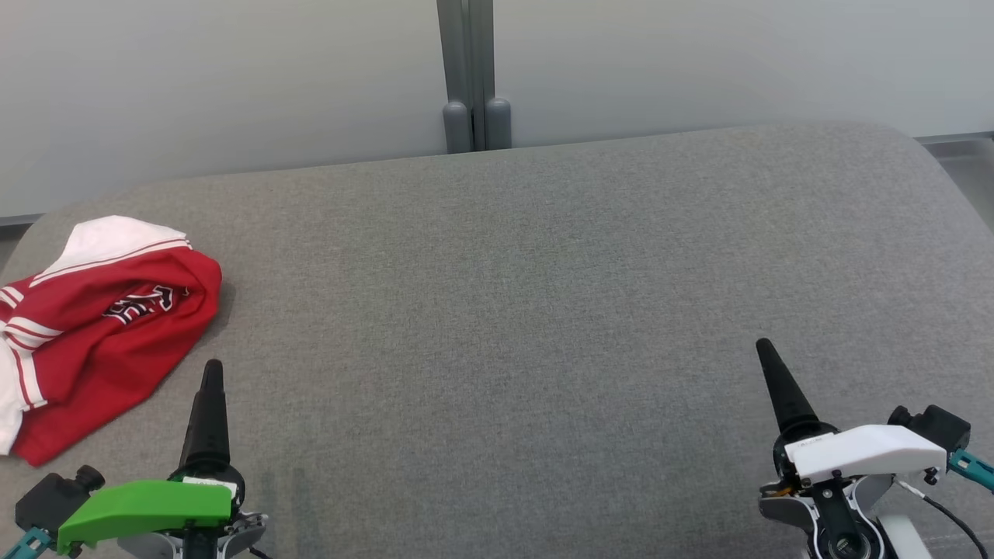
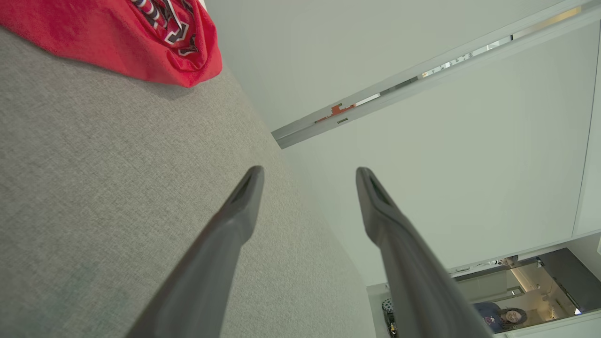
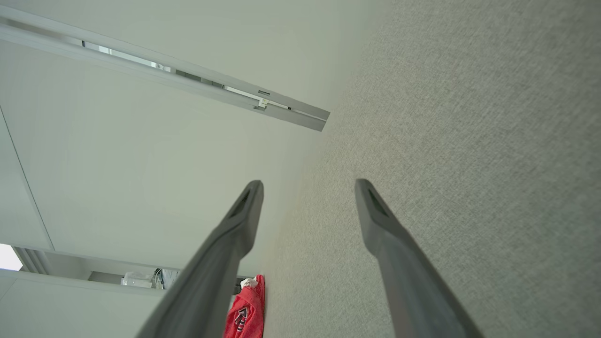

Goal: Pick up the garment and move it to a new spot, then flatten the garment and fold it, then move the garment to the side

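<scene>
Nearest to us, low on the left, sits the left hand point(image 1: 210, 371) under its green cover point(image 1: 144, 505). Its fingers point(image 2: 235, 220) are spread wide with nothing between them. Over on the other side we pick up the right hand point(image 1: 766, 351) under its white cover point(image 1: 862, 450), just as wide and just as empty, above the grey fabric surface point(image 1: 497, 310).

Now we come to the garment point(image 1: 101, 334), a red jersey with white stripes, bunched in a heap at the left end of the surface. It lies ahead of the left hand and off to its left, near the fingertip but apart from it. From the right hand it is well apart, with most of the surface between them.

We read its long axis as a slant, from the near left up toward the far right. The rounded red bulge with its dark-and-white lettering points far right, the striped white trim trails at the near left, and a white panel caps the far end.

Beyond the surface we see the pale wall point(image 1: 233, 78), split by a grey post point(image 1: 471, 78).
</scene>
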Controlling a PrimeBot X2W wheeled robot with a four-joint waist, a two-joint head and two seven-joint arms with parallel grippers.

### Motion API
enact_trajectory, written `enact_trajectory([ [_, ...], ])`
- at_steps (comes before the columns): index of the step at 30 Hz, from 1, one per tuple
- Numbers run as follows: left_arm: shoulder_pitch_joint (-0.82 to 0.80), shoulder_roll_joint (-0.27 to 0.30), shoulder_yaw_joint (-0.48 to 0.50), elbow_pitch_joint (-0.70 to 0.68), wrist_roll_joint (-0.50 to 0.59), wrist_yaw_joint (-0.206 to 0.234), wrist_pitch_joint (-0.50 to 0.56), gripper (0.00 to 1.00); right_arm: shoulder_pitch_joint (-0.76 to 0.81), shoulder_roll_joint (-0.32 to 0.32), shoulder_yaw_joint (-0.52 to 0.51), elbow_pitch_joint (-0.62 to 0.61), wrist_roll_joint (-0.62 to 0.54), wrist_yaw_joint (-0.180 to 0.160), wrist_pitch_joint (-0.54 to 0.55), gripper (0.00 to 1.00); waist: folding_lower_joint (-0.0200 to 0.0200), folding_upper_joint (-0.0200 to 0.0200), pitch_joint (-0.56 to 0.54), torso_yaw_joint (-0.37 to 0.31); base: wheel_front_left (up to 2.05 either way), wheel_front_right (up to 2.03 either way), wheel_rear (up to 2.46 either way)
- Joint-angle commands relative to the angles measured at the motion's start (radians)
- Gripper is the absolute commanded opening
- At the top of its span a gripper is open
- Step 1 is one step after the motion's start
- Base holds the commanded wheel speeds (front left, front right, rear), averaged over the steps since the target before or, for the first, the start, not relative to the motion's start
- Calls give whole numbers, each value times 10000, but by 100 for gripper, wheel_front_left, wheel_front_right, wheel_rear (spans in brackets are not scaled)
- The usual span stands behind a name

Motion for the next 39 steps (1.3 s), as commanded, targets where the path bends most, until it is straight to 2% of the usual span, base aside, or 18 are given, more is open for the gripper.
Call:
enact_trajectory([
  [1, -15, 56, 4, -284, 579, 60, -115, 100, -191, -49, 156, -235, -572, 2, -120, 100, 0, 0, -16, -10, 0, 0, 0],
  [11, 321, 65, -316, -504, 2528, 644, -489, 100, -93, -59, 727, -554, -2722, 2, -496, 100, 0, 0, -91, -67, 0, 0, 0],
  [15, 398, 69, -481, -502, 3207, 737, -628, 100, -61, -63, 877, -569, -3313, 2, -637, 100, 0, 0, -107, -74, 0, 0, 0],
  [28, 575, 82, -687, -618, 4934, 663, -1045, 100, -11, -71, 1341, -501, -5032, 3, -1054, 100, 0, 0, -132, -63, 0, 0, 0],
  [39, 665, 91, -889, -704, 6303, 423, -1367, 100, -15, -80, 1552, -627, -6233, 4, -1370, 100, 0, 0, -135, -64, 0, 0, 0],
])
